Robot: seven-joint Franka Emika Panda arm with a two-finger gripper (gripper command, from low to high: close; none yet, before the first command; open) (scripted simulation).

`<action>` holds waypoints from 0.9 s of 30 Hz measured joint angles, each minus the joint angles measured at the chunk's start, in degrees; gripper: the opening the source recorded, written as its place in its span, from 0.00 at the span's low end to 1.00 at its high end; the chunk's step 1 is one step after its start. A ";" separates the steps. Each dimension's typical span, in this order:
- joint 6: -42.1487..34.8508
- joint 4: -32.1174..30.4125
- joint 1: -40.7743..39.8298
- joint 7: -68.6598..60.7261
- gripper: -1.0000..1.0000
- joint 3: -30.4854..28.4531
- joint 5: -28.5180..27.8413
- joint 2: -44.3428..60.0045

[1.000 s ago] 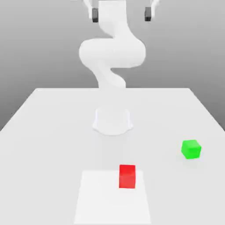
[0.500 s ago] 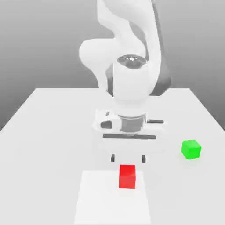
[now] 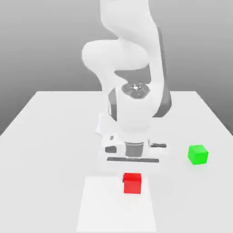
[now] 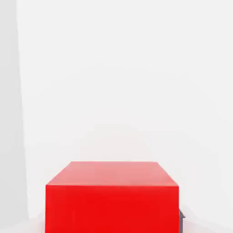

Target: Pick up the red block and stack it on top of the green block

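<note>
The red block [image 3: 132, 183] sits on the desk [image 3: 54, 136] directly under the lowered jaws [image 3: 132, 172], placed for gripping; whether they pinch it I cannot tell. The green block [image 3: 198, 154] waits well apart toward the exterior view's right

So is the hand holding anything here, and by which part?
Cannot be told. The hand is down around the red block, which sits on the table, but no grip on its sides is visible.
</note>
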 joint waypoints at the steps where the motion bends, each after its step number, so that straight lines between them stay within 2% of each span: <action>1: -1.74 -0.29 0.07 -0.50 0.00 0.18 0.69 -2.03; 3: -5.20 -0.87 0.26 -1.26 0.00 0.31 1.80 -6.08; 6: -7.77 -1.11 5.74 -1.29 0.00 3.22 4.19 -9.11; 19: -14.56 -1.50 28.37 2.01 0.00 20.98 13.00 -16.82; 21: -14.28 -1.36 28.16 4.40 0.00 22.71 10.35 -15.75; 27: -11.37 -0.61 23.74 13.52 0.00 24.65 -2.32 -9.65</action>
